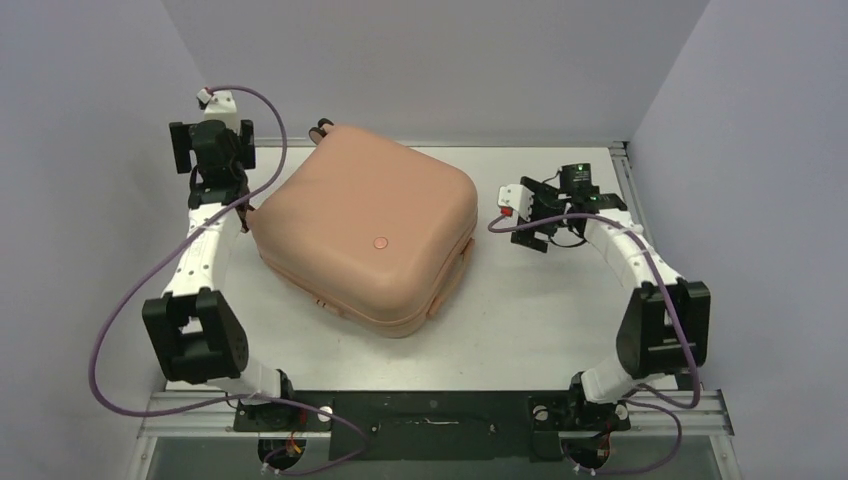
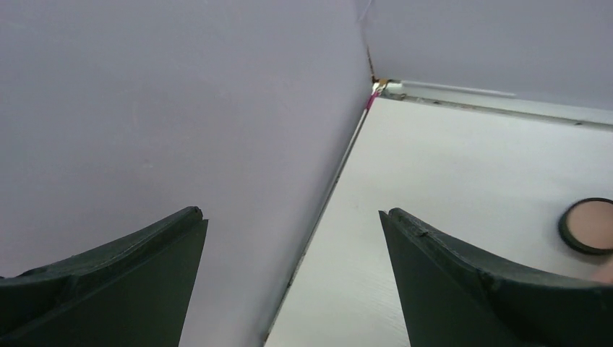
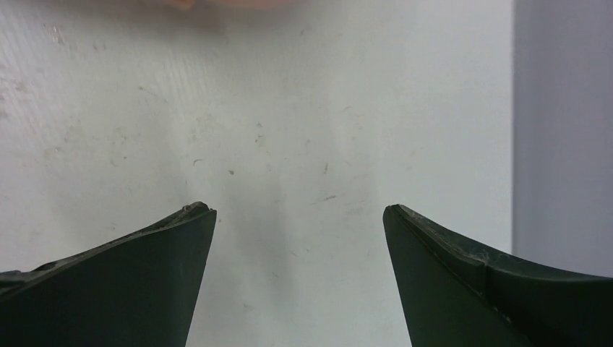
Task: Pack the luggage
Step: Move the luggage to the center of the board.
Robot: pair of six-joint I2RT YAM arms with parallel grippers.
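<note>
The salmon-pink luggage (image 1: 365, 215) lies flat and closed in the middle of the table, its round logo dot (image 1: 379, 242) facing up. A caster wheel (image 1: 323, 127) shows at its far corner, and one also shows in the left wrist view (image 2: 589, 225). My left gripper (image 1: 212, 148) is open and empty, raised beside the suitcase's far left corner near the left wall; it also shows in the left wrist view (image 2: 290, 211). My right gripper (image 1: 528, 215) is open and empty, just right of the suitcase above the table; it also shows in the right wrist view (image 3: 296, 207). A sliver of the pink luggage (image 3: 231, 3) shows at that view's top edge.
Lilac walls (image 1: 430, 60) close in the white table (image 1: 530, 320) at the back and both sides. A metal rail (image 1: 622, 160) runs along the right edge. Purple cables (image 1: 110, 330) loop off both arms.
</note>
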